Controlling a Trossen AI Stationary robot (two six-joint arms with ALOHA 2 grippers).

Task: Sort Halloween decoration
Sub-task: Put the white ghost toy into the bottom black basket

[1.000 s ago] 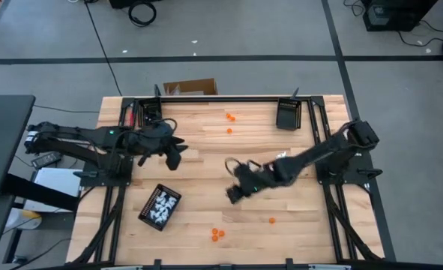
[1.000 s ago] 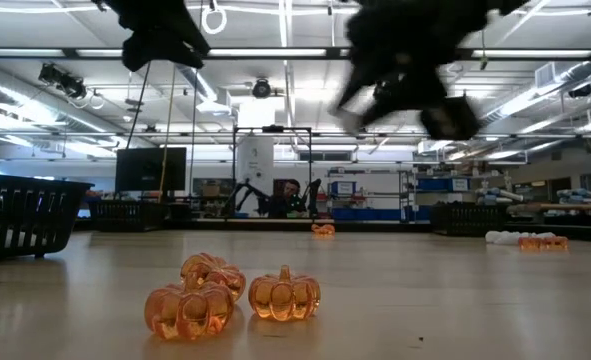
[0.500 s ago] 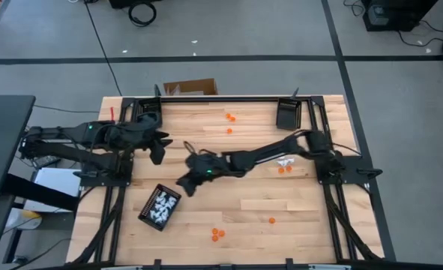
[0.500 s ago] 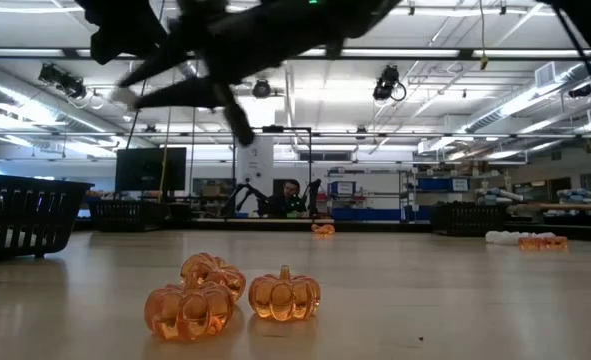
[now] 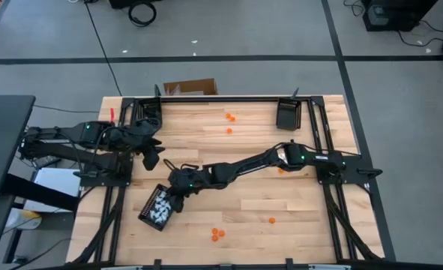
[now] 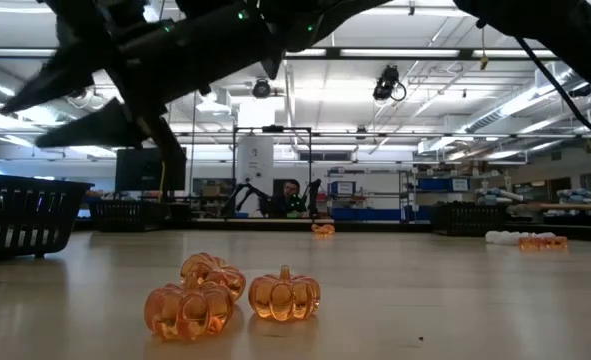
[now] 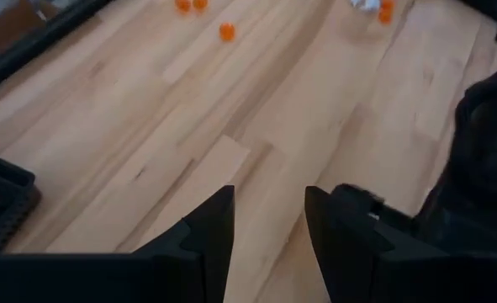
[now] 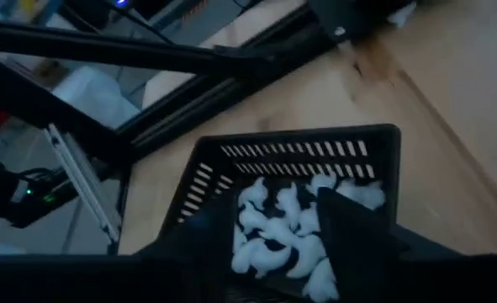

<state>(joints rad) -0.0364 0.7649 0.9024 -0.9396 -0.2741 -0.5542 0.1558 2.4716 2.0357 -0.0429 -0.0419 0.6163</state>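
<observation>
**White trinkets seen in the tray under the right end effector**

The right end effector [image 5: 178,193] is held just above a black tray [image 5: 159,208] near the front left of the worktop [image 5: 243,150]. Its fingers are seen apart, with nothing between them. White trinkets [image 8: 286,227] are piled in the tray right below it. The left end effector [image 5: 152,157] is held nearby, behind the tray, fingers a little apart and empty. Three orange pumpkins [image 6: 215,295] are grouped on the worktop, well apart from both end effectors.
</observation>
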